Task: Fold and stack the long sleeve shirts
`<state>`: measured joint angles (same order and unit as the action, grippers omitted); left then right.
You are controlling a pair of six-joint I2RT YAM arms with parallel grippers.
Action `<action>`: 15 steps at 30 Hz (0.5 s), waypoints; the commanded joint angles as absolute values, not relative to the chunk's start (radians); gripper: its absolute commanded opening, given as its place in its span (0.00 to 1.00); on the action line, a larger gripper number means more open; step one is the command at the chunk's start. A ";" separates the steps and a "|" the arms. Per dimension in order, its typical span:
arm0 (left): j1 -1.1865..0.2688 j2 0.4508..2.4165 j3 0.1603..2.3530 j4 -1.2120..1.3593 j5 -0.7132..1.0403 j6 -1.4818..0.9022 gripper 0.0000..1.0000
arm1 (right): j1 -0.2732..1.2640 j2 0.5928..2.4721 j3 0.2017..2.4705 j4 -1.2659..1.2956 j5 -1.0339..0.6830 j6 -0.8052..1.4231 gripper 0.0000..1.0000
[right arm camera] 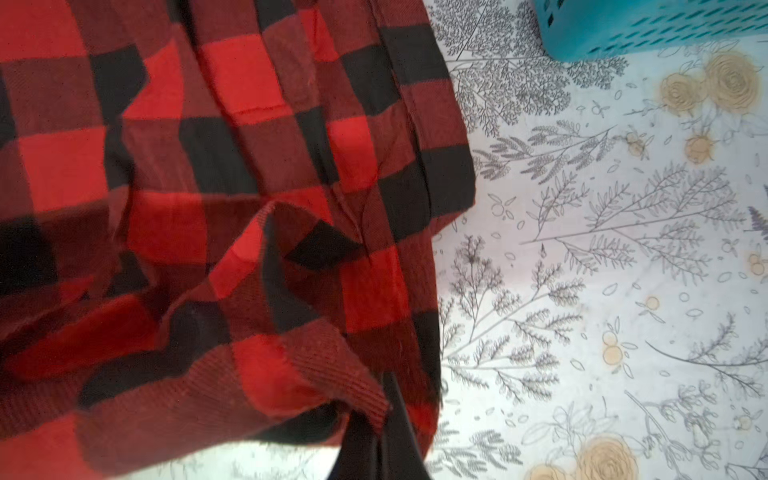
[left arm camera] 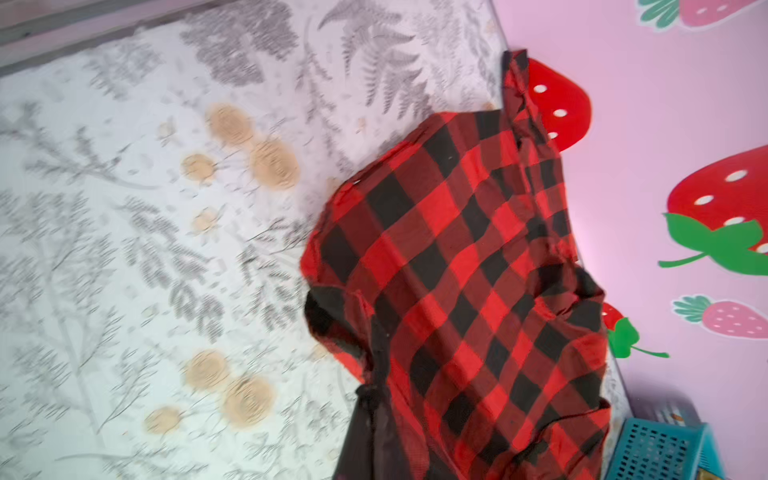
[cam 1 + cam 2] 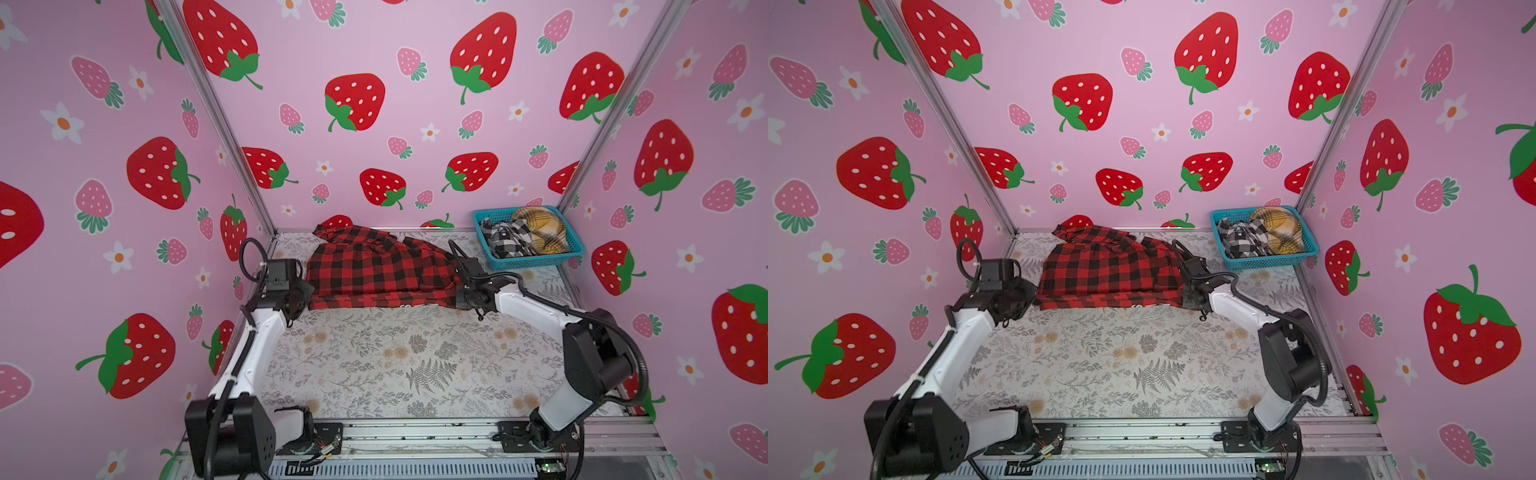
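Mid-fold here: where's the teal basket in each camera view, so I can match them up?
Top view: teal mesh basket at the table's far right corner.
Top view: same far right corner.
Left wrist: one corner of it, past the red-and-black check shirt, by the pink wall.
Right wrist: its mesh wall, apart from the shirt's edge.
Shared landmark: that shirt, in all four views.

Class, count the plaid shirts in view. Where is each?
3: the red-and-black shirt on the table, far side; the black-and-white shirt and mustard-yellow shirt bunched in the teal basket, where more may hide underneath.
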<state>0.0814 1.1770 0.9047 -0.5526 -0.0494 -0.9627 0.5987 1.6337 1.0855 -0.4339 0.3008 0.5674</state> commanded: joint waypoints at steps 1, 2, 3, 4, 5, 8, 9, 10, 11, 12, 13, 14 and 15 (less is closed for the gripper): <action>0.098 1.101 0.699 -0.702 -0.107 -1.021 0.00 | 0.600 1.604 0.945 -0.535 0.301 0.564 0.00; 0.097 1.061 0.641 -0.711 -0.102 -1.032 0.00 | 0.607 1.591 0.904 -0.534 0.285 0.570 0.00; 0.095 1.026 0.590 -0.713 -0.102 -1.037 0.00 | 0.614 1.581 0.872 -0.529 0.265 0.575 0.00; 0.098 1.001 0.555 -0.713 -0.103 -1.040 0.00 | 0.619 1.575 0.846 -0.524 0.252 0.580 0.00; 0.099 0.984 0.529 -0.711 -0.111 -1.039 0.00 | 0.624 1.568 0.826 -0.513 0.241 0.587 0.00; 0.110 0.998 0.545 -0.702 -0.114 -1.008 0.00 | 0.627 1.555 0.826 -0.494 0.225 0.591 0.00; 0.110 1.016 0.575 -0.705 -0.115 -0.998 0.00 | 0.627 1.555 0.850 -0.501 0.226 0.588 0.00; 0.110 1.030 0.602 -0.708 -0.119 -0.989 0.00 | 0.627 1.555 0.877 -0.510 0.231 0.583 0.00; 0.110 1.047 0.640 -0.710 -0.124 -0.978 0.00 | 0.627 1.554 0.907 -0.519 0.242 0.578 0.00; 0.109 1.063 0.676 -0.712 -0.133 -0.971 0.00 | 0.626 1.554 0.943 -0.526 0.254 0.572 0.00; 0.110 1.076 0.706 -0.713 -0.142 -0.964 0.00 | 0.624 1.556 0.973 -0.529 0.262 0.566 0.00; 0.111 1.097 0.736 -0.713 -0.151 -0.958 0.00 | 0.618 1.563 1.006 -0.535 0.265 0.558 0.00; 0.113 1.116 0.764 -0.710 -0.157 -0.952 0.00 | 0.608 1.574 1.036 -0.537 0.269 0.556 0.00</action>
